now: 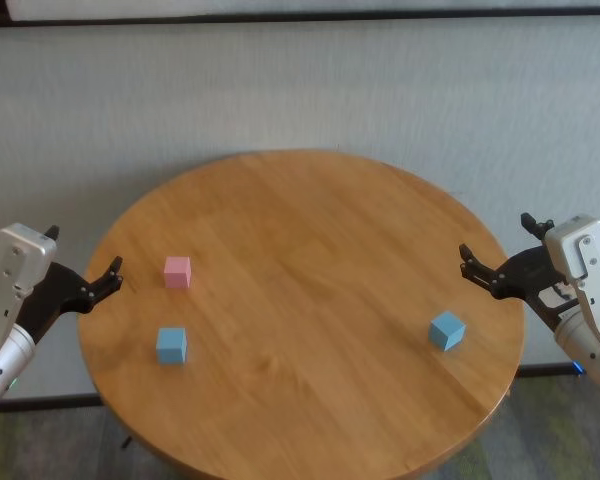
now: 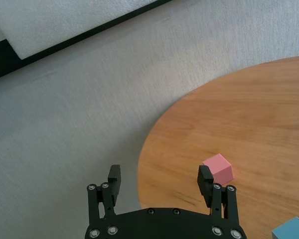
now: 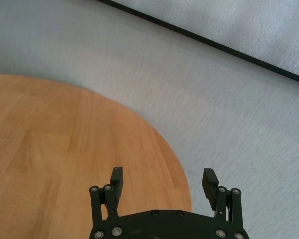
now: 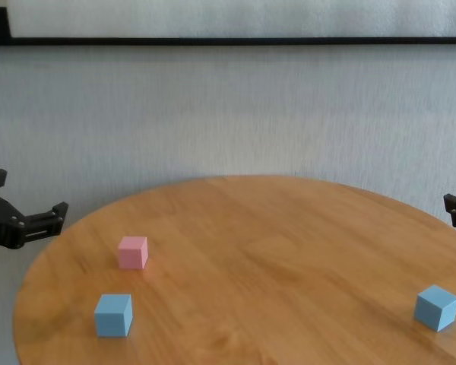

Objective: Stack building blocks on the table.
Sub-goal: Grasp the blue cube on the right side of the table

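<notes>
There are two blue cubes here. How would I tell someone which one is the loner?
Start at the round wooden table. On its right side, near the edge and close to the right gripper, sits one blue cube alone. The other blue cube lies on the left side with a pink cube just behind it, so the loner is the one with no neighbour.

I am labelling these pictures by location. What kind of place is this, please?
Probably an indoor robot test room: a round wooden table on grey carpet, holding only a pink block and two blue blocks.
</notes>
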